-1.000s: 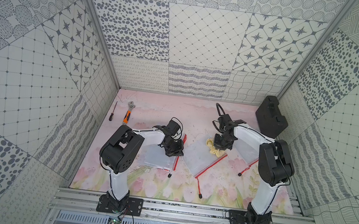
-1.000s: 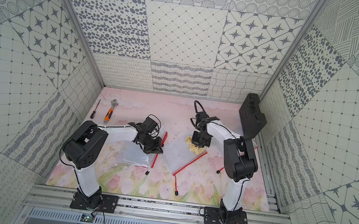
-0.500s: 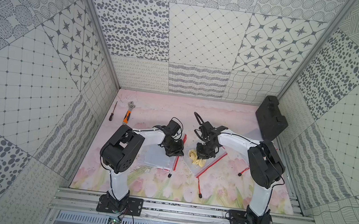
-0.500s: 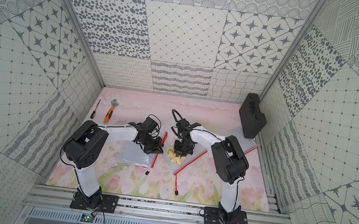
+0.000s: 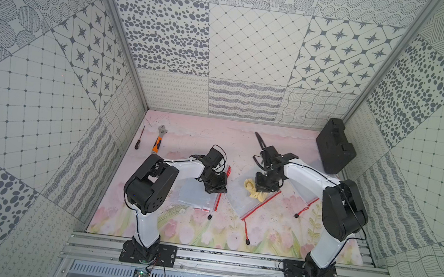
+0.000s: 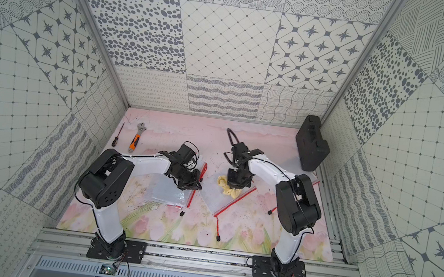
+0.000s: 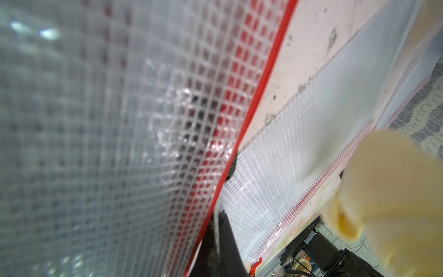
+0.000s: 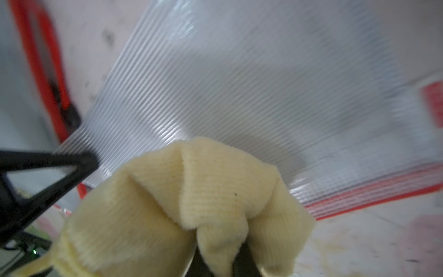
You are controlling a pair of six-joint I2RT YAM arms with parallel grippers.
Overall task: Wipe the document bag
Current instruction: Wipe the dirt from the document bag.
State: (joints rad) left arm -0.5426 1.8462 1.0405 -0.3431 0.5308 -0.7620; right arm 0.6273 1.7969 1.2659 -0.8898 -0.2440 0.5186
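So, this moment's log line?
right gripper: shut on yellow cloth | cloth: on clear mesh document bag | left gripper: shut, at bag corner

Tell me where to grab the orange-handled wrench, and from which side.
Grip the wrench by its orange handle, coming down from above and closing across its narrow width. It lies flat on the table, and the screwdriver lies apart from it, so both flanks look free.

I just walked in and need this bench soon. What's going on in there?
The right gripper is shut on a yellow cloth and holds it down on a clear document bag with a red zip edge, mid-table. The left gripper is shut, with its tip at that bag's edge, next to a second bag. The wiping looks to be under way.
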